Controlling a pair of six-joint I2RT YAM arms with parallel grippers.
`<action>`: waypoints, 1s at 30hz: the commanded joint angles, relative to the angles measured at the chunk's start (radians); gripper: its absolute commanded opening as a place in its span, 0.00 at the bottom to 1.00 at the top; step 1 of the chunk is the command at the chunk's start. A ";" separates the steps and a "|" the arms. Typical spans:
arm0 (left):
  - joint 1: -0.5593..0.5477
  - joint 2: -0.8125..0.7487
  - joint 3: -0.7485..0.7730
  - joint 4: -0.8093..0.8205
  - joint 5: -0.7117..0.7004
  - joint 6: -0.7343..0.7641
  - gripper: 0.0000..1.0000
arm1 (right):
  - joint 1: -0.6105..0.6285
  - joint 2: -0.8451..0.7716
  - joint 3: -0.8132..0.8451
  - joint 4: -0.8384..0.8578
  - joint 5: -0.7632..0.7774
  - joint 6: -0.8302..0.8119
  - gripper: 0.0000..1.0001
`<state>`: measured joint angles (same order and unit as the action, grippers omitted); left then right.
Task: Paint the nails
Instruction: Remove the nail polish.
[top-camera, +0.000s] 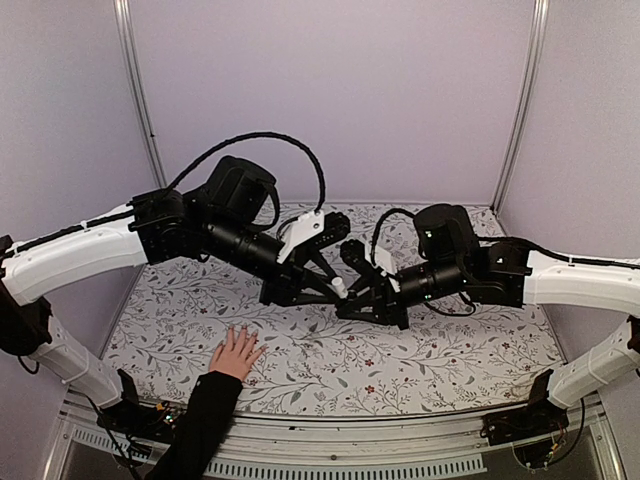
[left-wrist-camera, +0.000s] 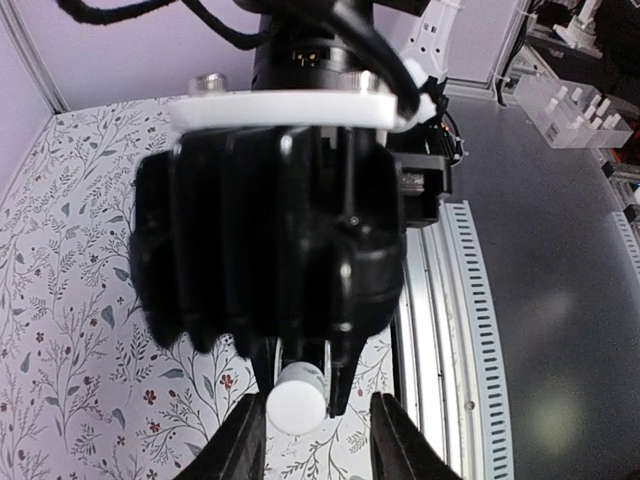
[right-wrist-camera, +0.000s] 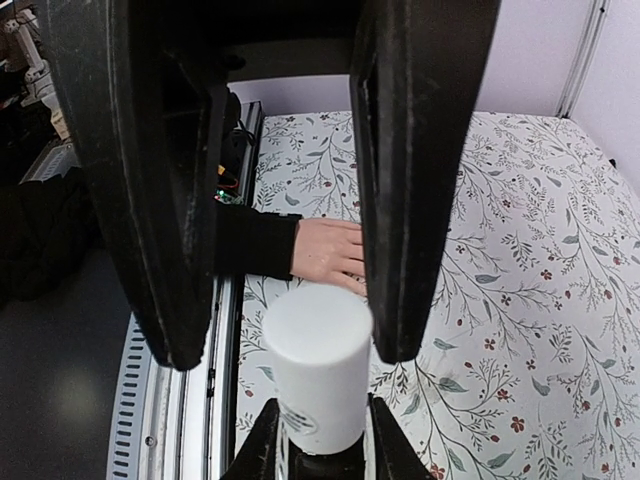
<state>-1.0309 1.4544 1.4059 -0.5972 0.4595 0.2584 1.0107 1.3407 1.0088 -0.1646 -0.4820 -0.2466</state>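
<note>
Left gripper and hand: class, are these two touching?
Apart. The top view shows the left gripper at mid-table, with a stretch of bare cloth between it and the hand.

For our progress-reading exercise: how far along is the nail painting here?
Done: the right gripper holds the bottle. In hand: the left gripper has open jaws astride the white cap, not yet gripping. Left: uncapping, then painting the nails of the hand lying flat; whether any carry polish is too small to tell.
</note>
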 joint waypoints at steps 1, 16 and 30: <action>0.006 0.008 0.022 0.005 0.000 0.001 0.37 | 0.012 0.004 0.036 0.008 -0.004 -0.008 0.00; 0.008 0.016 0.012 0.007 -0.008 -0.007 0.28 | 0.018 0.008 0.037 0.005 0.003 -0.011 0.00; 0.008 0.024 0.004 0.027 -0.003 -0.021 0.25 | 0.020 0.012 0.039 0.007 0.005 -0.013 0.00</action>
<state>-1.0309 1.4689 1.4059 -0.5888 0.4564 0.2493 1.0214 1.3441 1.0092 -0.1654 -0.4812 -0.2508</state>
